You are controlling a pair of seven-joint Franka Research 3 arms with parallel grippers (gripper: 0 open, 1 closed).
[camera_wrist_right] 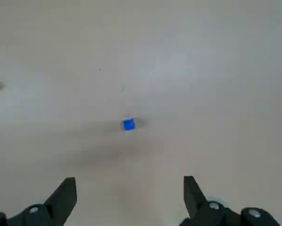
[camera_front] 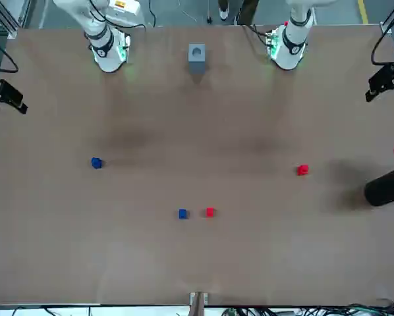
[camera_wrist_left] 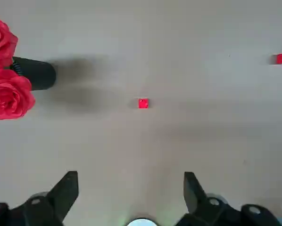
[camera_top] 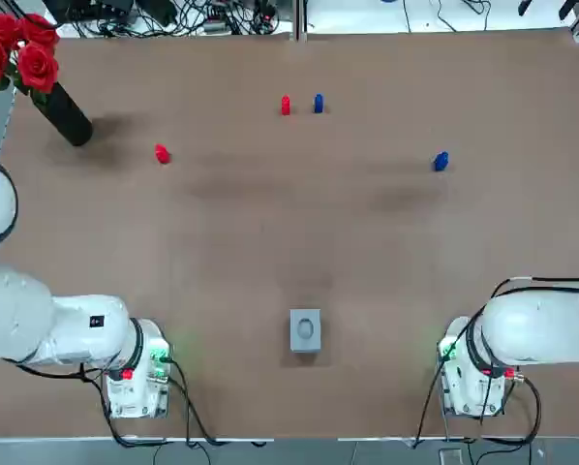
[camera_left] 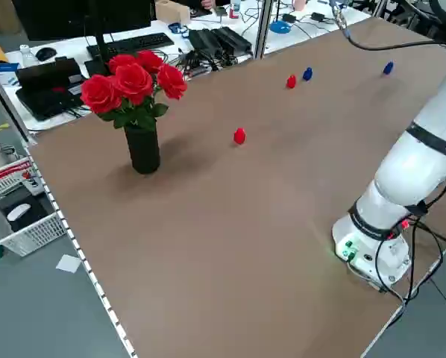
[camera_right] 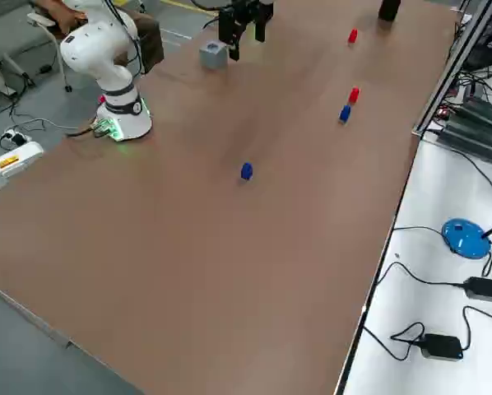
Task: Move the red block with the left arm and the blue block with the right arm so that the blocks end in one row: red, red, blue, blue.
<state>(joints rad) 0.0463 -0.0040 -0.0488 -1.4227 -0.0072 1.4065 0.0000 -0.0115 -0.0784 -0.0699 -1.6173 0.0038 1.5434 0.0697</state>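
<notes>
Brown table top [camera_top: 270,252] takes up most of the view, and black cables [camera_top: 173,15] lie on the desks behind it. Two blocks sit side by side near the far edge, with a small gap between them: the middle red block [camera_top: 286,106] on the robot's left and the middle blue block [camera_top: 318,103] on its right. The far red block [camera_top: 162,154] sits alone, well off to the left and a bit closer to the robot. It is near a black vase [camera_top: 65,114] full of red roses [camera_top: 18,46]. The far blue block [camera_top: 441,162] sits alone too, well off to the right.

A small grey box [camera_top: 305,329] rests on the table between the two arm bases.

The left gripper [camera_wrist_left: 130,178] hangs high over the table. Its fingers are spread wide and hold nothing. The far red block shows far below it, lined up with the gap between the fingers. The right gripper [camera_wrist_right: 129,181] hangs high too, with its fingers spread wide and nothing in them. The far blue block shows far below, lined up with that gap.

No block touches a gripper or another block.
</notes>
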